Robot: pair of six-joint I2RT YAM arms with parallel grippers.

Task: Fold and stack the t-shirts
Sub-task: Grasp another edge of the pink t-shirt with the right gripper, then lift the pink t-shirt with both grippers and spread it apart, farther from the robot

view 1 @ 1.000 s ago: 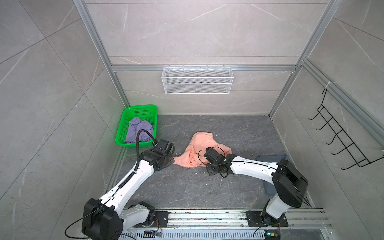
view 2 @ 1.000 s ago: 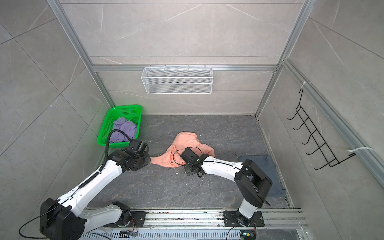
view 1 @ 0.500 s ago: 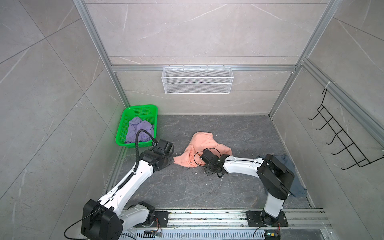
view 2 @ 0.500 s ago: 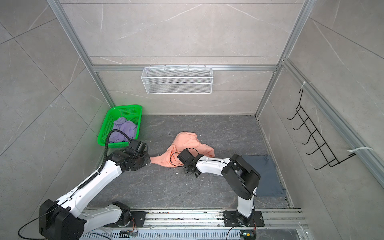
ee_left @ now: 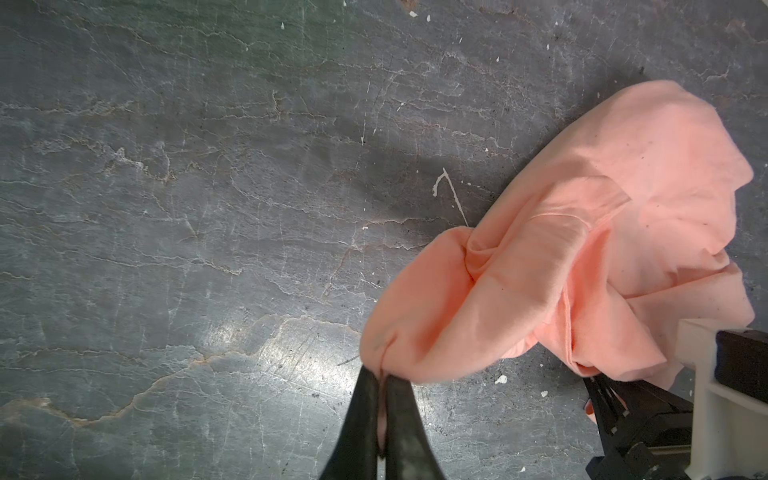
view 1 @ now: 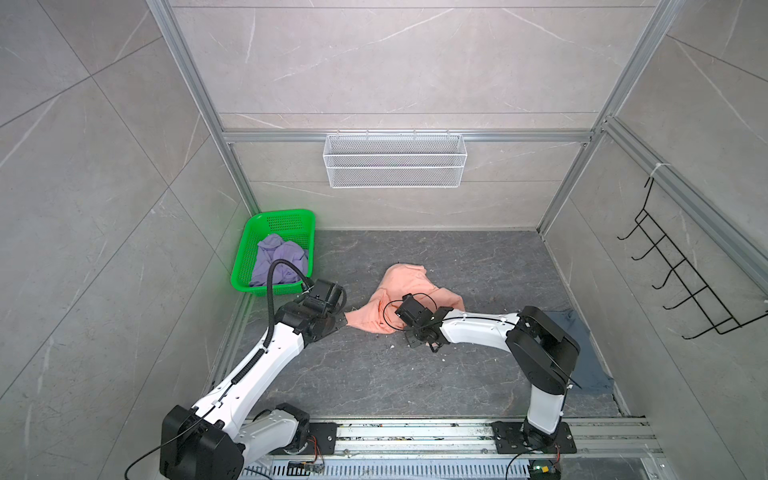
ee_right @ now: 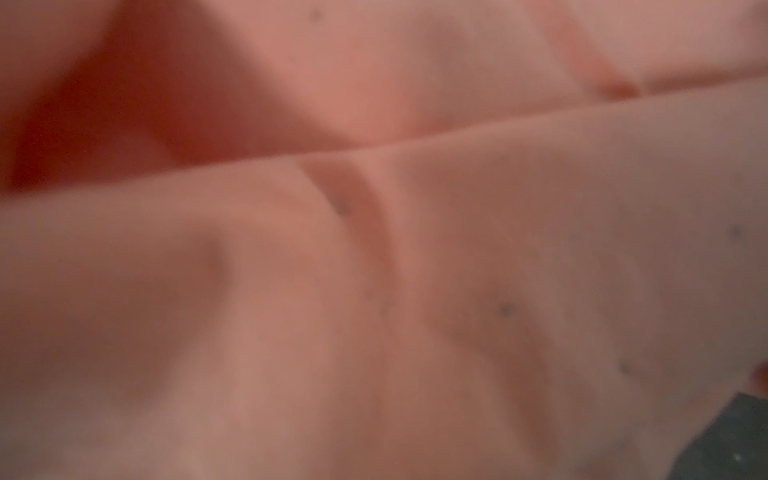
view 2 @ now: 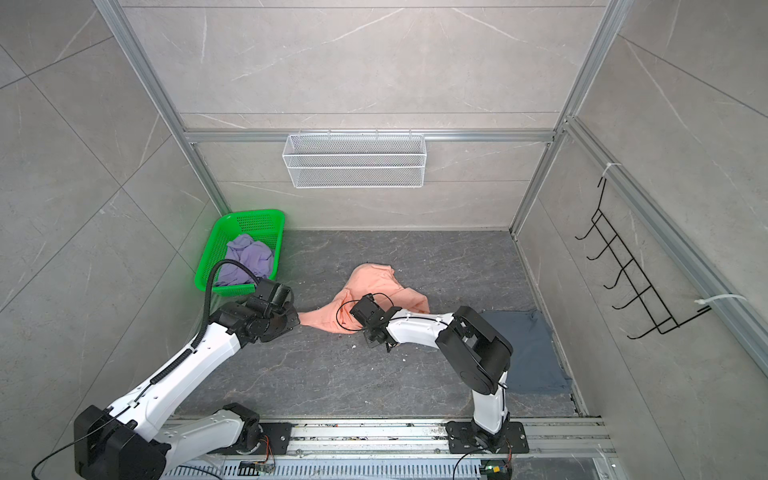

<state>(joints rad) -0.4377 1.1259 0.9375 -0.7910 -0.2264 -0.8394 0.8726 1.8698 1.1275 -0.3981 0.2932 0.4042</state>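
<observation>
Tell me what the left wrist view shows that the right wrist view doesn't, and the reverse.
Left wrist only: the left end effector pinched shut on one bunched edge of the peach t-shirt, the right end effector at the opposite edge, and a wide stretch of dark stone surface. Right wrist only: a blurred close-up of the shirt's folds filling nearly the whole picture; neither end effector shows. Both: the crumpled peach t-shirt, and the dark stone surface, just a corner sliver in the right wrist view.
</observation>
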